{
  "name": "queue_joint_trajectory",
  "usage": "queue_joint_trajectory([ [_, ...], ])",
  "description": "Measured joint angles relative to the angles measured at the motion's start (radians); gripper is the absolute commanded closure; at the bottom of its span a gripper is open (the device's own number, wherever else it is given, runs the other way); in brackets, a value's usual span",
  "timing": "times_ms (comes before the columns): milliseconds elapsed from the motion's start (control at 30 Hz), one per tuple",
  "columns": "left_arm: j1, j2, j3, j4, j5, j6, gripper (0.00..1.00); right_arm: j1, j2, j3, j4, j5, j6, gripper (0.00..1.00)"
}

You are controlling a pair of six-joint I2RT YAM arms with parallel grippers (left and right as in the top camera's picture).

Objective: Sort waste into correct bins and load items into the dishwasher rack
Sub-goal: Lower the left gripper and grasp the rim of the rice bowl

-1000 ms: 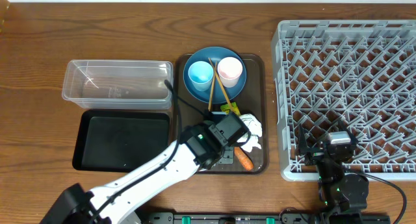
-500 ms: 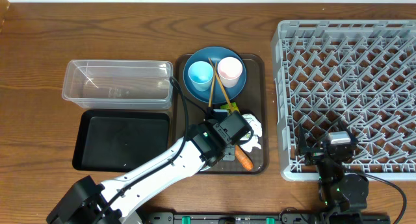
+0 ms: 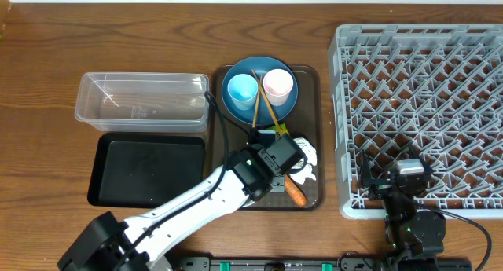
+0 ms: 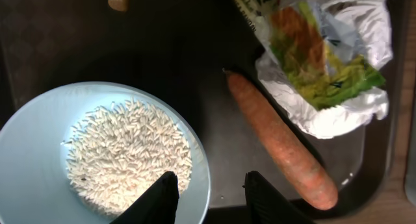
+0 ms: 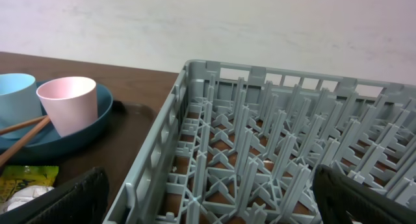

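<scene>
Left fingers (image 4: 159,198): standing part-open, straddling the bowl (image 4: 39,139) rim, gripping nothing.
Rice (image 4: 127,156): lying in the bowl, left of them.
Carrot (image 4: 279,146): lying just right.
Right fingers (image 5: 71,198): gaping wide, empty, beside the rack (image 5: 260,152).

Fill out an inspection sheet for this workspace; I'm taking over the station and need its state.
Surface: wooden table, with a brown tray on it.
Job's things: rice in pale-blue bowl, carrot, and wrapper over tissue, all on the brown tray; light-blue cup, pink cup and chopsticks on dark-blue plate; clear box, black tray and rack look empty.
Clutter: nothing seen.
Grippers: left gripper open, straddling the bowl's rim; right gripper open, holding nothing, at the rack's near edge.
Cables: black cable runs from the left arm past the clear box.
Surroundings: pale wall behind the table.
</scene>
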Motion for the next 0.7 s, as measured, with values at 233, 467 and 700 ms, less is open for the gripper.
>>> queue_joint_trajectory([
  [233,0.000,0.079,0.000,0.005,0.000,0.000,0.63,0.000,0.000,0.000,0.000,0.000,0.000,0.01],
  [467,0.000,0.123,0.000,0.015,0.000,0.000,0.62,0.000,0.000,0.000,0.000,0.000,0.000,0.01],
  [700,0.000,0.193,0.000,0.041,-0.001,0.000,0.64,0.000,0.000,0.000,0.000,0.000,0.000,0.01],
])
